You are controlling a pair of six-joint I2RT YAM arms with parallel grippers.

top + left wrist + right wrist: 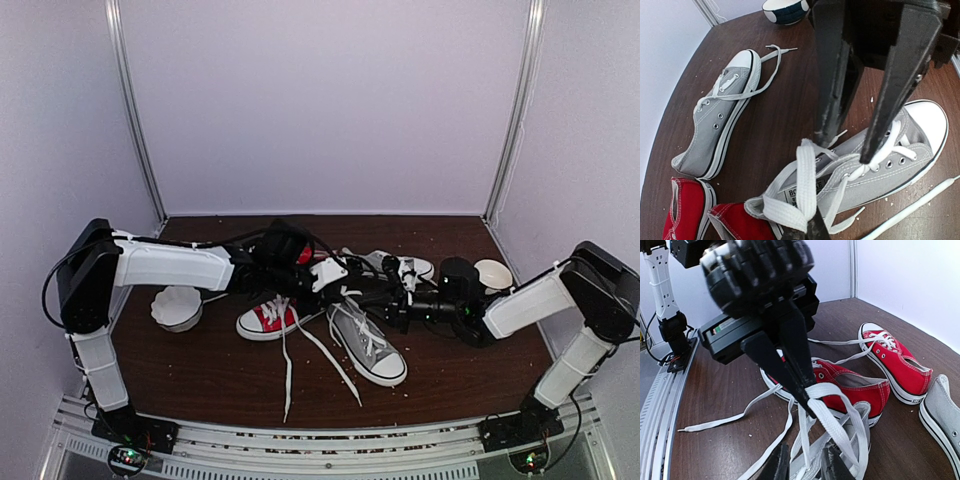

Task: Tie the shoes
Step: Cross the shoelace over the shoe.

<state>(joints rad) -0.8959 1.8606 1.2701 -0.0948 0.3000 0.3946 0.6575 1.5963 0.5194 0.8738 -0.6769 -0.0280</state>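
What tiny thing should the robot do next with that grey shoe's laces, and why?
Probably close the right gripper on the white lace that passes between its jaws. The left gripper pinches a loop of lace above the grey sneaker, while the right one is partly open and closing, with a white lace between its jaws.

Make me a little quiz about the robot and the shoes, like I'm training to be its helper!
1. True or false: the left hand is pinching a white lace.
2. How many grey sneakers are on the table? A one, B two, C four.
3. Fill the gap: the fingers of the right hand stand ___ (apart, or pressed together).

Key: 1 true; 2 B; 3 apart.
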